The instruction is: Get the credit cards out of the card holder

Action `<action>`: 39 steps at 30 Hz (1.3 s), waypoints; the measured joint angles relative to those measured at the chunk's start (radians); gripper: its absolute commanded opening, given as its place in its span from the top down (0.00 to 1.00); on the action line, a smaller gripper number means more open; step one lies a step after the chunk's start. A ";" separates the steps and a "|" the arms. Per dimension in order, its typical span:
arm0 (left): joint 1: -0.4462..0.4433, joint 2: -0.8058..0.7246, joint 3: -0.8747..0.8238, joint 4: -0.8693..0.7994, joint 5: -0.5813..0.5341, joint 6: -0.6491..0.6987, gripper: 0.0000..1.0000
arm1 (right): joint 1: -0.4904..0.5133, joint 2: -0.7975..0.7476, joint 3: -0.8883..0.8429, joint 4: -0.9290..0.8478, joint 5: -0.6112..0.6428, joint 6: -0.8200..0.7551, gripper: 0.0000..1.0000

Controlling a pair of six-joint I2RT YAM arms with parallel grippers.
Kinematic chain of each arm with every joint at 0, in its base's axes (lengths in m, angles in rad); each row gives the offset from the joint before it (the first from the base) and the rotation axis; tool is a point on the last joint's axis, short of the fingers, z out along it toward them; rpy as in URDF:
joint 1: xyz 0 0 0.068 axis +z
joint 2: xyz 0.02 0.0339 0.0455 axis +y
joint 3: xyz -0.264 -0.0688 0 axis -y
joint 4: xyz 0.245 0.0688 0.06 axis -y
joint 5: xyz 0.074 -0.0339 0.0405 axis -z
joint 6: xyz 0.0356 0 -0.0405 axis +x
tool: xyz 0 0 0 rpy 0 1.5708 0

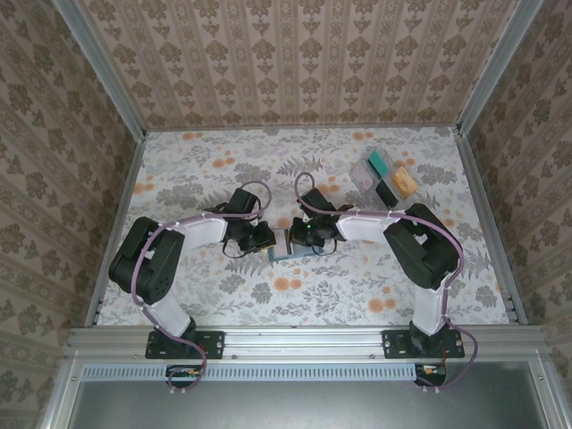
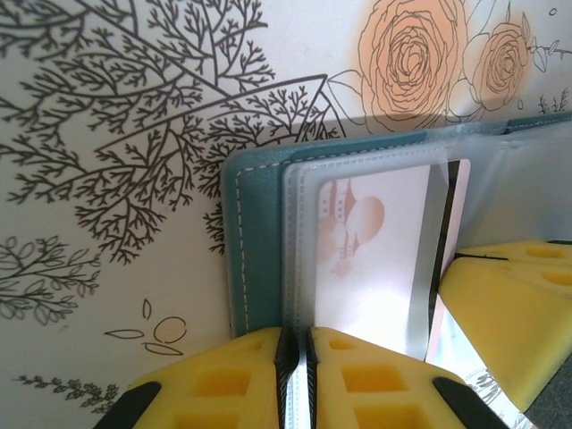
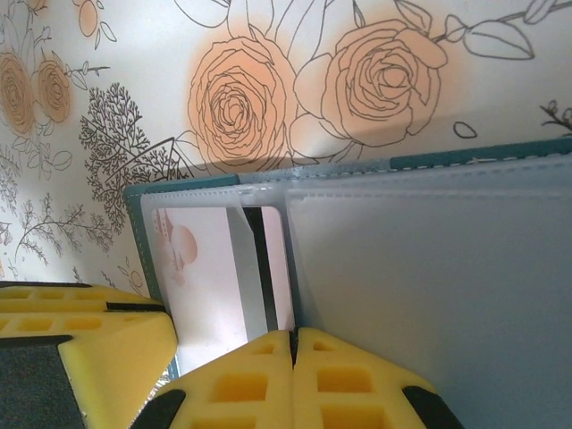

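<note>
Left gripper (image 2: 295,353) had jaws pinched shut on card holder (image 2: 255,268) sleeve edge; right gripper (image 3: 293,353) likewise, on card's striped edge. Holder lay open on worktop (image 2: 107,134), credit card (image 2: 375,259) in pocket. You prob. needed L as anchor, R drawing card straight along slot.
</note>
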 measured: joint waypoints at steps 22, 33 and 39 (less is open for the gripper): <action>0.000 -0.071 0.023 -0.052 0.001 0.034 0.80 | -0.019 -0.045 -0.055 0.010 0.000 -0.012 0.85; -0.017 -0.006 0.041 -0.021 0.035 0.034 0.83 | -0.020 -0.045 -0.058 0.010 -0.001 -0.012 0.79; -0.019 0.027 0.042 -0.011 0.040 0.034 0.84 | -0.021 -0.045 -0.058 0.011 -0.002 -0.012 0.78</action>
